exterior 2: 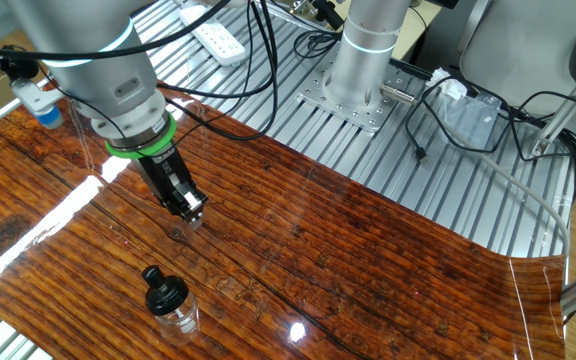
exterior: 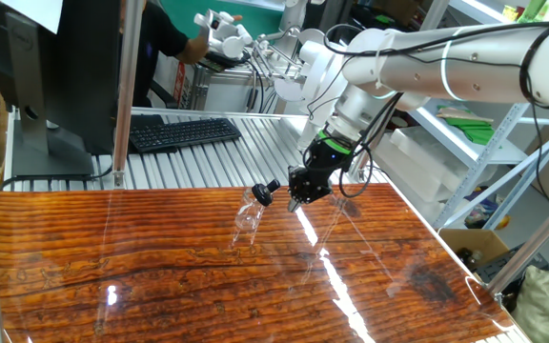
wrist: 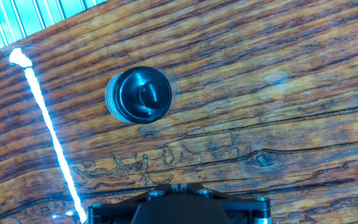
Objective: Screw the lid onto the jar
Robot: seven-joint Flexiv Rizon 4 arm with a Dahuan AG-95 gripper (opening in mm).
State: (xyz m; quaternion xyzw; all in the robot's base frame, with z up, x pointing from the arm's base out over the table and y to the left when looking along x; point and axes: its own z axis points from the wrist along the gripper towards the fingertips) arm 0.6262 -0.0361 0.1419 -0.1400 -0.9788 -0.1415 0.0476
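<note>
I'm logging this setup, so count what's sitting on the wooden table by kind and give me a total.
Black lids: 1, the lid, sitting on top of the jar.
Clear jars: 1, the jar, standing upright.
Total: 2.
The gripper hangs above the table, apart from both, so it is not counted.

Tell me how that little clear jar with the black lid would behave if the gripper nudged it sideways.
The jar would probably tip rather than slide: it stands upright, slim, with the black lid on top. It looks see-through and seemingly empty, so likely light. The glossy wooden table may also let it skid. The gripper is apart from it.
</note>
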